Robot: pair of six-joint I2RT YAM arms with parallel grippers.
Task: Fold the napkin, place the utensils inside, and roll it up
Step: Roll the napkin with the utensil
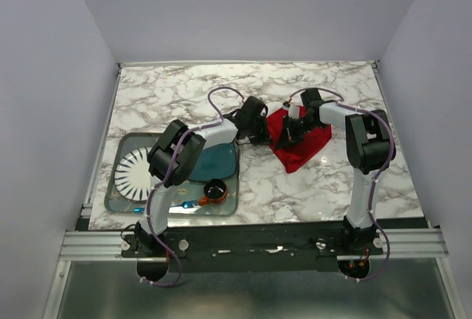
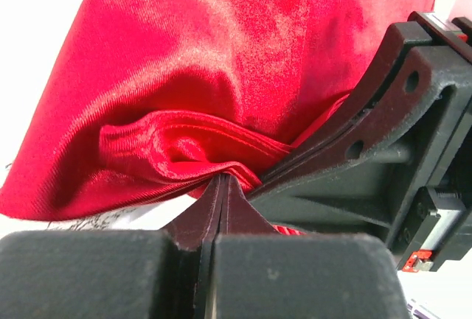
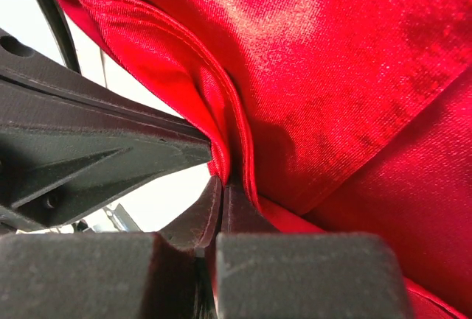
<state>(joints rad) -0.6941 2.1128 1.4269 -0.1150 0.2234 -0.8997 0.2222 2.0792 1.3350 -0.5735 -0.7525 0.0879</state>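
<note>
The red napkin (image 1: 304, 144) lies bunched on the marble table right of centre. My left gripper (image 1: 268, 139) is shut on a folded hem of the napkin (image 2: 177, 149); its tips (image 2: 221, 180) pinch the cloth. My right gripper (image 1: 285, 139) is shut on a fold at the same left edge of the napkin (image 3: 332, 76), tips (image 3: 226, 183) pressed together on it. The two grippers sit side by side, almost touching; the right gripper's fingers (image 2: 383, 105) show in the left wrist view, and the left gripper's fingers (image 3: 96, 146) in the right wrist view. The silver fork is not in view.
A metal tray (image 1: 120, 151) at the left holds a white striped plate (image 1: 136, 172), a teal plate (image 1: 219, 161), a brown cup (image 1: 214, 190) and a blue plastic utensil (image 1: 182, 205). White walls close in the table at the back and sides.
</note>
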